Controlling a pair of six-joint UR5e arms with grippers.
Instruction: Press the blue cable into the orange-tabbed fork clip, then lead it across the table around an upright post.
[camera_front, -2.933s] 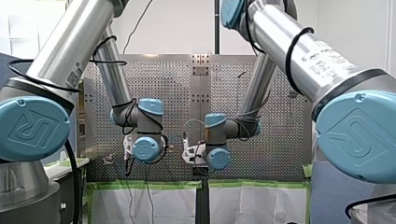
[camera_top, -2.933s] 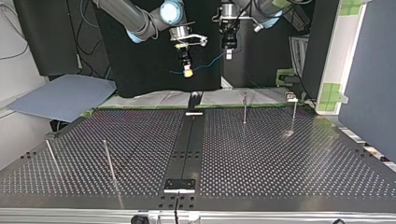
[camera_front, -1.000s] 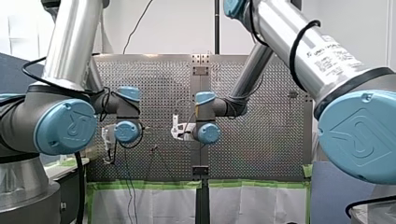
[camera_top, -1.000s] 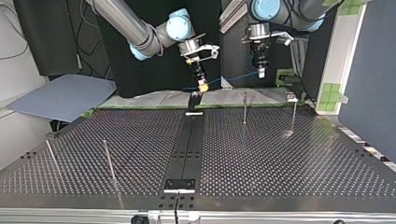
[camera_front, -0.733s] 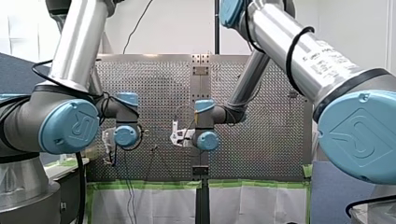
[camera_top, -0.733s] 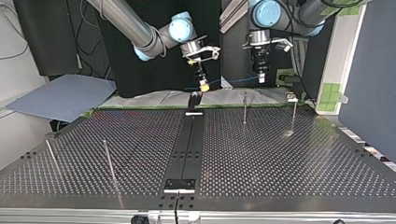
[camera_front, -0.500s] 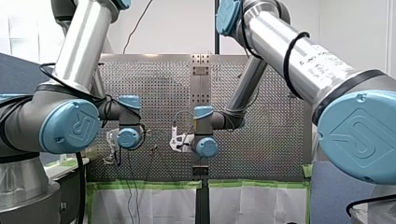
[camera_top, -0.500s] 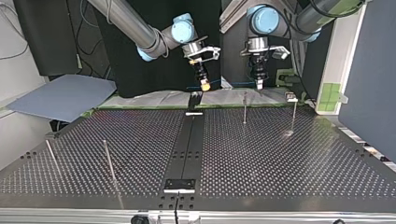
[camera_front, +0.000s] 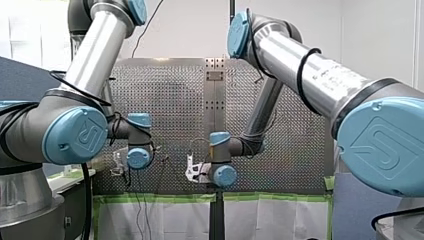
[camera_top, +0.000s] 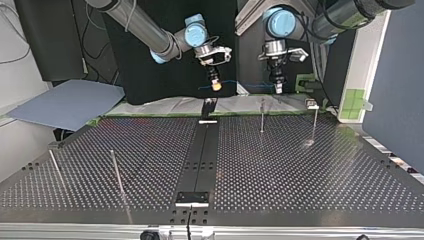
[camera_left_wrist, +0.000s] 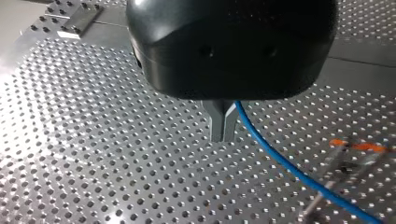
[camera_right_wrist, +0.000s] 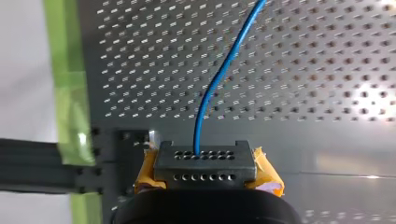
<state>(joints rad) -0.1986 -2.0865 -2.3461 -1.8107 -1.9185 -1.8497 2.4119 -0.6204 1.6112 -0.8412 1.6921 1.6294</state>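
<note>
The thin blue cable (camera_right_wrist: 196, 137) is off the perforated metal desk (camera_top: 300, 175), strung almost level in the air between the two tools above the desk's far edge in the top view. One end of this span is at my right tool (camera_right_wrist: 205, 168). Its yellow pads stand wide apart, and the cable comes out through a grey perforated block between them. From there it curves away over the desk's holes. The other end is at my left tool (camera_left_wrist: 222, 126). Its two metal fingers are pressed together with only a seam showing, and they grasp the cable, which leaves at their side and slopes off above the desk.

In the left wrist view the orange-tabbed fork clip (camera_left_wrist: 357, 148) stands on the desk ahead of and to one side of my left tool. It is blurred. The cable crosses in front of its lower part, not in its fork; whether they touch I cannot tell.

In the top view two upright thin metal posts (camera_top: 261, 116) (camera_top: 314, 122) stand near the far edge at the view's right, the nearer one just below my left tool. A black flat strip (camera_top: 202, 150) runs down the desk's middle. Green tape (camera_right_wrist: 70, 93) lines the desk's edge beside my right tool. A grey-blue sheet (camera_top: 70, 102) lies off the desk at the top view's left.
</note>
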